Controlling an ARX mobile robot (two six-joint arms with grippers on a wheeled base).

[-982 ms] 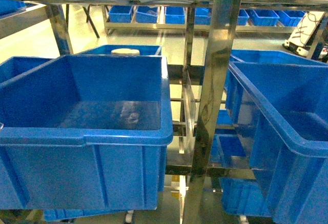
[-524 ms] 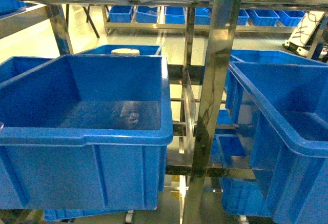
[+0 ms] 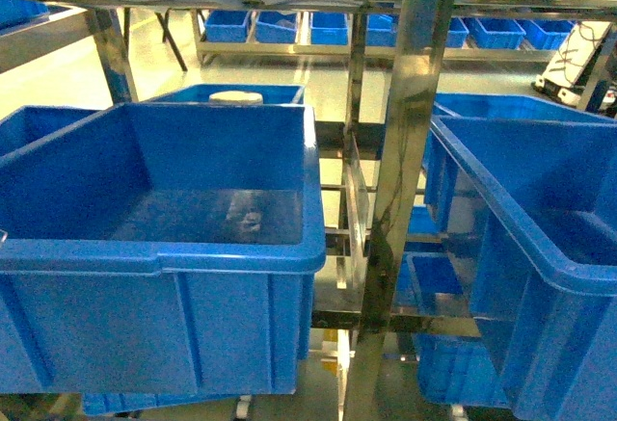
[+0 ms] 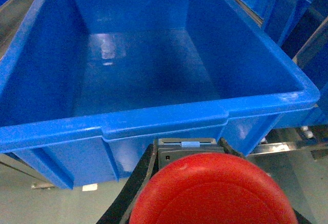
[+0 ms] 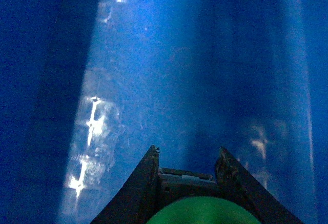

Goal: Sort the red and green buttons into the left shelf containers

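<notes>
A large blue bin (image 3: 159, 248) fills the lower left of the head view on the steel shelf (image 3: 405, 151), its floor empty. Another bin (image 3: 540, 238) sits at the right. In the left wrist view, the left gripper (image 4: 187, 155) pinches a red button (image 4: 212, 193) just before a bin's (image 4: 154, 126) near rim. The right gripper (image 5: 187, 175) is opening around a green button (image 5: 205, 211) against a blue bin wall (image 5: 169, 70).
</notes>
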